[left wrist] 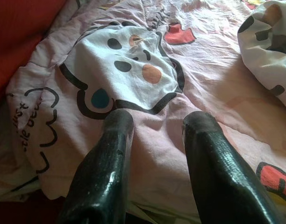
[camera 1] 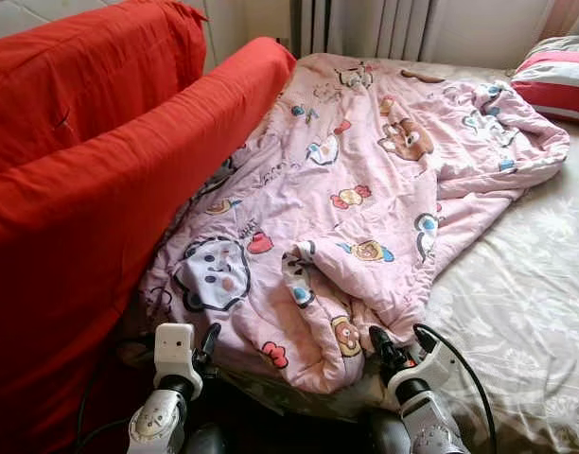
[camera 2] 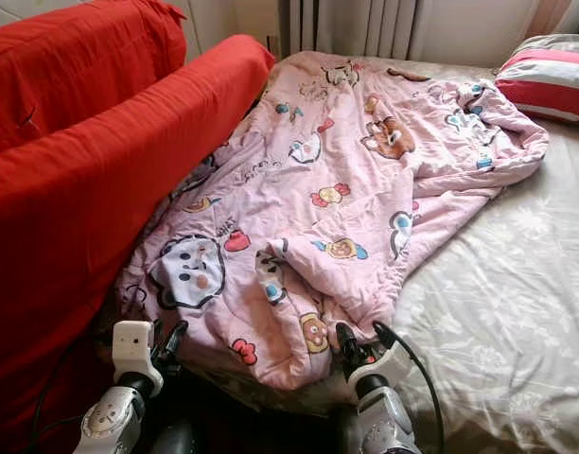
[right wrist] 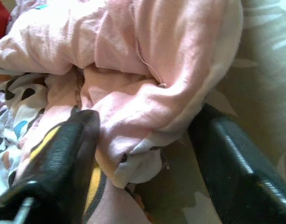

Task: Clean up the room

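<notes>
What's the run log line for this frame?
left gripper: open, over pink quilt near edge | right gripper: open, straddling bunched quilt fold | quilt: rumpled on bed

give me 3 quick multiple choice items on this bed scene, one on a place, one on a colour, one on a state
1. Where is the striped pillow?
A. far right of the bed
B. on the sofa
C. on the floor

2. What colour is the sofa?
A. blue
B. red
C. grey

3. How is the right tool?
A. shut, held clear
C. gripping a pillow
B. open around a fold of the quilt

Key: 1 A, it lies at the bed's far right corner. 2 B, its cover is plain red. 3 B, the fingers sit apart on either side of the pink fold.
</notes>
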Robot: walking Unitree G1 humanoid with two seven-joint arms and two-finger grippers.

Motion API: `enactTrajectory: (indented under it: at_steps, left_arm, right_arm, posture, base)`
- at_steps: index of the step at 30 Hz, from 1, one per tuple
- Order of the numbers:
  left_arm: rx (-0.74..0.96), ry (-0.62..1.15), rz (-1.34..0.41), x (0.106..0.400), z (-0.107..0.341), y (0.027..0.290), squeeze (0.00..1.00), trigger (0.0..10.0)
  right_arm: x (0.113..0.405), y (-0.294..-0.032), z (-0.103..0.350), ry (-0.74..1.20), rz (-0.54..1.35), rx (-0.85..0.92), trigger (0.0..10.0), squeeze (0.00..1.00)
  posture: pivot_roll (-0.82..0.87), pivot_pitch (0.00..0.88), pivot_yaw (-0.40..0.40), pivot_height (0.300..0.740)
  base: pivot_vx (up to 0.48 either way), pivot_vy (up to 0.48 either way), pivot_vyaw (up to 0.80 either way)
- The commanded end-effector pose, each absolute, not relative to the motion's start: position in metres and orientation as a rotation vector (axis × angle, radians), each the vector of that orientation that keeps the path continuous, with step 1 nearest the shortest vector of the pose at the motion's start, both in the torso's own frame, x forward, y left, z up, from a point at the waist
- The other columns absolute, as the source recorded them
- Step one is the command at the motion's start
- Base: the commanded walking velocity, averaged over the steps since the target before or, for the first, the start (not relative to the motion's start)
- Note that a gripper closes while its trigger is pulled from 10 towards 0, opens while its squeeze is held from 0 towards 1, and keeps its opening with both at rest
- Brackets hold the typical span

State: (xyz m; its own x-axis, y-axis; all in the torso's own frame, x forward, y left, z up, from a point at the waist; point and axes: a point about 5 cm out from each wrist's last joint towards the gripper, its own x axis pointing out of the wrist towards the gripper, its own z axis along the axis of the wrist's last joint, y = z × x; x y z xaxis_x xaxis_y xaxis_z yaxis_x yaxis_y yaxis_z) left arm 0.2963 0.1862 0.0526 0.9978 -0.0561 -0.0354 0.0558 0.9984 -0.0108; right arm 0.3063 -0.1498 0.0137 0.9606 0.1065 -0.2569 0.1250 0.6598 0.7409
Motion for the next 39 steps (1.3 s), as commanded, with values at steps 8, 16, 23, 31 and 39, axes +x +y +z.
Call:
enactTrajectory:
  at_steps: [8, 16, 23, 31, 39]
  left_arm:
    - [0.008, 0.067, -0.067, 0.2930, 0.0464, 0.1878, 0.00, 10.0]
    - [0.011, 0.068, -0.064, 0.2930, 0.0461, 0.1876, 0.00, 10.0]
    - [0.012, 0.070, -0.065, 0.2932, 0.0459, 0.1879, 0.00, 10.0]
    - [0.012, 0.070, -0.068, 0.2942, 0.0462, 0.1871, 0.00, 10.0]
    - [0.014, 0.070, -0.067, 0.2942, 0.0462, 0.1877, 0.00, 10.0]
  right_arm:
    - [0.3075, -0.1437, 0.0135, 0.297, -0.006, 0.869, 0.0, 0.00]
    - [0.3085, -0.1456, 0.0149, 0.283, -0.010, 0.873, 0.0, 0.00]
    - [0.3088, -0.1476, 0.0155, 0.275, -0.009, 0.862, 0.0, 0.00]
    - [0.3093, -0.1507, 0.0166, 0.264, -0.015, 0.847, 0.0, 0.00]
    - [0.3094, -0.1506, 0.0175, 0.255, -0.010, 0.806, 0.0, 0.00]
  posture:
    - [-0.02, 0.206, 0.049, 0.583]
    - [-0.02, 0.206, 0.047, 0.583]
    - [-0.02, 0.203, 0.046, 0.583]
    - [-0.02, 0.198, 0.047, 0.583]
    - [-0.03, 0.194, 0.049, 0.583]
  base:
    - [0.000, 0.000, 0.00]
    - [0.000, 0.000, 0.00]
    - [0.000, 0.000, 0.00]
    - [0.000, 0.000, 0.00]
    - [0.000, 0.000, 0.00]
